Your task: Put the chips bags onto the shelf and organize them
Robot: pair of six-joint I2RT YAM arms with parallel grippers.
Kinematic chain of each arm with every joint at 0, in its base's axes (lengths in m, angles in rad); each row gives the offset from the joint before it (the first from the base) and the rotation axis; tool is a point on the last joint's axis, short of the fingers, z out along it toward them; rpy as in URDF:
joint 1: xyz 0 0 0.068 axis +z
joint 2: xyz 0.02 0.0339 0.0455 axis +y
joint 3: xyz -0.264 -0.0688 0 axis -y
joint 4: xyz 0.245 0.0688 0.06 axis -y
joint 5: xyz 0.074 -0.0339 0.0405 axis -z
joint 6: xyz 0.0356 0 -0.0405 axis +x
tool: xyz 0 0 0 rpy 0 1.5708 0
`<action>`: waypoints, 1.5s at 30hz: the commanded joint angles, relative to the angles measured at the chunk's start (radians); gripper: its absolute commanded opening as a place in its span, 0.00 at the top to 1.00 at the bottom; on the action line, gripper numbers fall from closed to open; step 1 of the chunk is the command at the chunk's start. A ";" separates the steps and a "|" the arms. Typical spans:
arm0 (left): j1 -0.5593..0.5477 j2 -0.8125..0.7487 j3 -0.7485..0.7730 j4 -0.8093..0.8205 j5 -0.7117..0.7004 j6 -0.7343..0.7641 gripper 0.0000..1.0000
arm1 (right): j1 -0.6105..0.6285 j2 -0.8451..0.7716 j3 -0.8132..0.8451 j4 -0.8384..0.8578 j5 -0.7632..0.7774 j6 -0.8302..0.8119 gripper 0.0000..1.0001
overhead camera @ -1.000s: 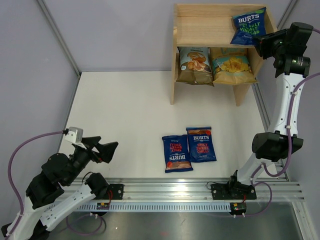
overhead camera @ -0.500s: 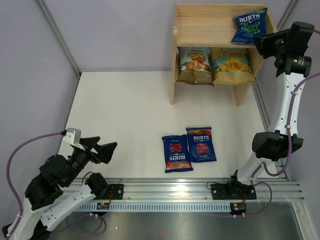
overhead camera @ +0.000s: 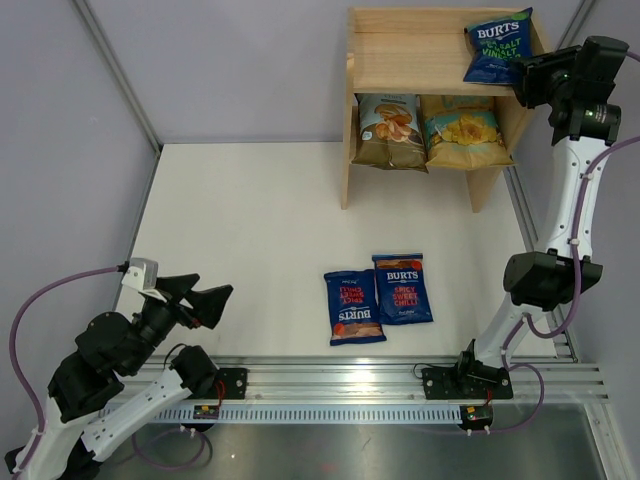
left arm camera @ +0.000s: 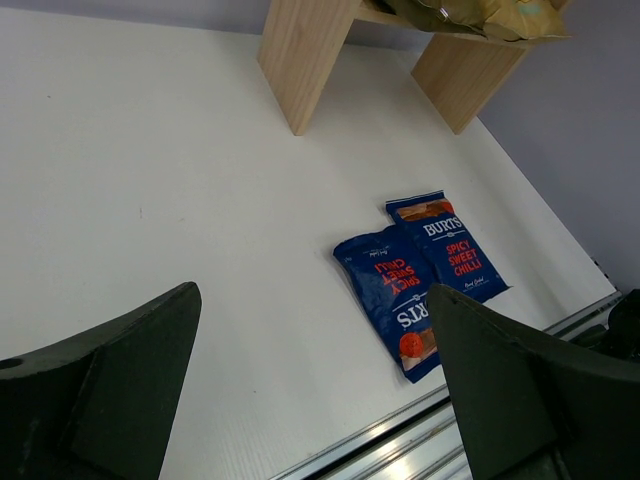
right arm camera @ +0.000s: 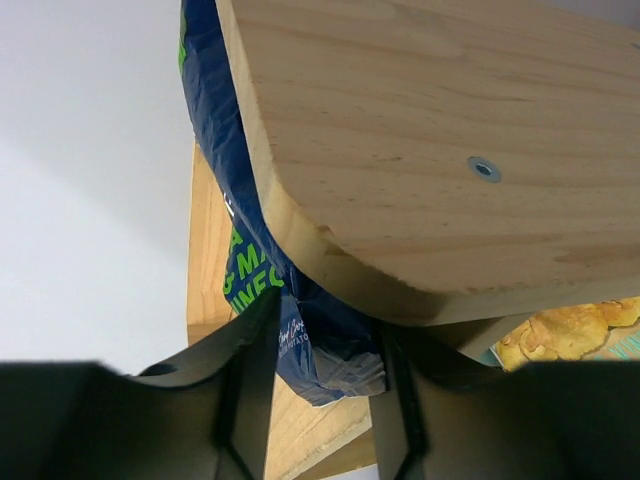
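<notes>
right tool [right arm camera: 325, 332] straddles blue bag [overhead camera: 497, 45] corner, grip unclear | left tool [left arm camera: 312, 295] wide open, empty | blue bag stands on shelf [overhead camera: 400, 50] top, far right | risk: pulling away could drag it off the edge

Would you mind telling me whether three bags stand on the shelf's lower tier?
No, only two stand there: the light-blue-and-olive bag and the tan-and-teal bag.

Dark-blue green-lettered bag [overhead camera: 497, 45], pale wood shelf [overhead camera: 400, 50], white table [overhead camera: 250, 220]
</notes>
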 commanded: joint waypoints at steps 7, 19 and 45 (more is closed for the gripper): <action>-0.006 0.007 -0.002 0.035 -0.016 0.000 0.01 | -0.058 -0.085 -0.032 -0.074 -0.008 -0.077 0.40; -0.006 0.133 0.044 0.015 -0.025 -0.045 0.01 | -0.102 -0.186 -0.141 -0.060 -0.048 -0.143 0.17; -0.009 0.898 -0.341 0.876 0.458 -0.498 0.01 | 0.097 -0.904 -1.365 0.509 -0.478 -0.263 0.01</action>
